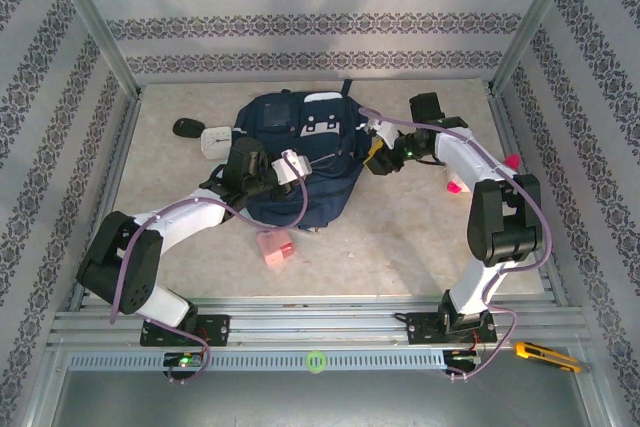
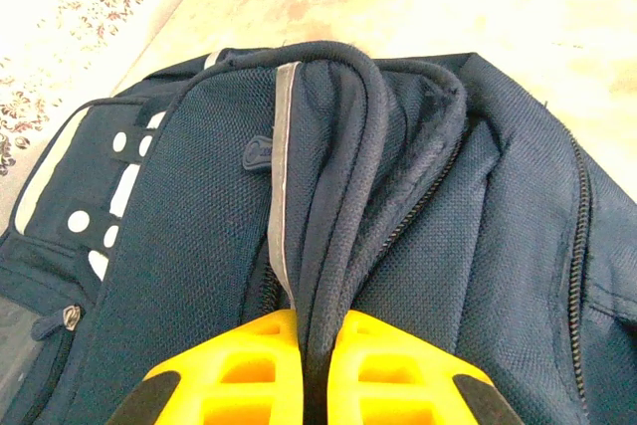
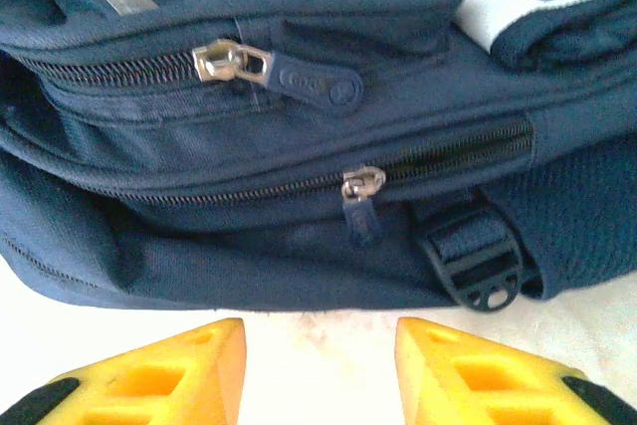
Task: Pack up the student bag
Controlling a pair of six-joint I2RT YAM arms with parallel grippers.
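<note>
Well, the student bag [image 1: 300, 162] lies flat near the middle of the worktop [image 1: 400, 247], a little toward the back wall. The left tool [image 2: 317, 330] is pinched tight on a padded navy rim of the bag, which stands up as a ridge beside a grey trim stripe [image 2: 284, 176]. The right tool [image 3: 318, 335] has its yellow fingers [image 3: 169, 375] spread with nothing between them, just off the bag's side where two silver zip pulls [image 3: 229, 60] and a black buckle [image 3: 478, 266] sit. A pink box [image 1: 274, 245] rests on the worktop just beside the bag's near end.
</note>
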